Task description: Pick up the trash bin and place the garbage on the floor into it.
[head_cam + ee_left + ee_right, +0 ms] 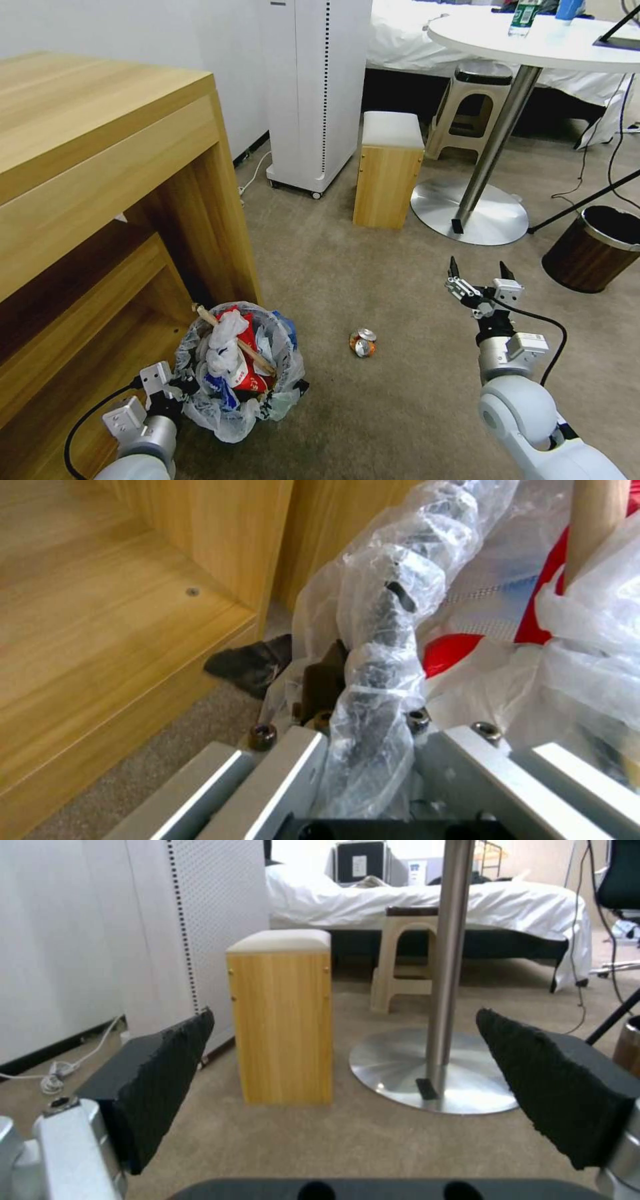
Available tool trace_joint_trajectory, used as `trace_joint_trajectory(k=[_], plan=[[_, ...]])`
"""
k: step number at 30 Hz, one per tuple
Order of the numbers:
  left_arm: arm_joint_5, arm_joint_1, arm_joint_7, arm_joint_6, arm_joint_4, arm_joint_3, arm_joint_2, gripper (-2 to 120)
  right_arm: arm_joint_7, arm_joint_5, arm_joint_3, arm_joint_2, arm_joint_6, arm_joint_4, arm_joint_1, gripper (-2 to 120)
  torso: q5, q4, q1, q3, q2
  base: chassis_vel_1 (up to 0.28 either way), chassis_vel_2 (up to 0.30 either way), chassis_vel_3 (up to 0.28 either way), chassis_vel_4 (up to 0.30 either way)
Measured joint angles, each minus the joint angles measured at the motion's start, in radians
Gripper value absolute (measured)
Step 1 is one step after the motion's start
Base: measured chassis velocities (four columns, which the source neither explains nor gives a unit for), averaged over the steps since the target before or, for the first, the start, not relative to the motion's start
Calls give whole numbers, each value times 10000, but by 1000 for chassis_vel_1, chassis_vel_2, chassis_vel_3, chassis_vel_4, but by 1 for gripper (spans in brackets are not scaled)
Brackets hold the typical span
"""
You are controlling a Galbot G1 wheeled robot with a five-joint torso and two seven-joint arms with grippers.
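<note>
Pretty late in the job imo. The trash bin was already stuffed w/ red wrappers, crumpled white tissues and a wooden stick poking out the top. Only one bit of garbage I could see left on the beige carpet: a crushed can.

Left gripper was pinched onto the bin's near rim, one finger inside and one outside. In the left wrist view the bag-wrapped rim ran straight up btwn the fingers, so that's a firm clamp on the lip, not just a touch. Bin sat right ahead of that gripper, tucked beside the wooden desk; can't tell if it was lifted or resting on the carpet.

Right gripper was spread wide, holding nothing, touching nothing, foam pads well apart. It hung above bare carpet, pointing toward the wooden stool and table base. The can lay inboard and a bit nearer the robot than that gripper, btwn it and the bin.

Next move, my guess: right arm needs to swing in, drop down over the can and close on it. Crushed shape = could slip, so grab across the flat sides.
</note>
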Motion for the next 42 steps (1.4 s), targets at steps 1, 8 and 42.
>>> trace_joint_trajectory(k=[1, 8, 42], plan=[[-6, -15, -2, 3, 23, 6, 0, 0, 0, 14, -29, 3, 0, -35, 29, 100, -1, 0, 0, -1, 0, 0, 0, 0, 0], [-24, -56, -11, 10, 112, 6, 29, 0, 137, 213, -189, -75, -272, -118, 227, 100, -1, 0, -3, -3, 1, 0, 0, 0, 0], [296, -96, 130, -209, 527, -5, -534, 0, 2333, 5737, -6971, 1396, -5094, -6030, 6289, 100, 0, 3, -1, -1, 2, 0, 0, 0, 0]])
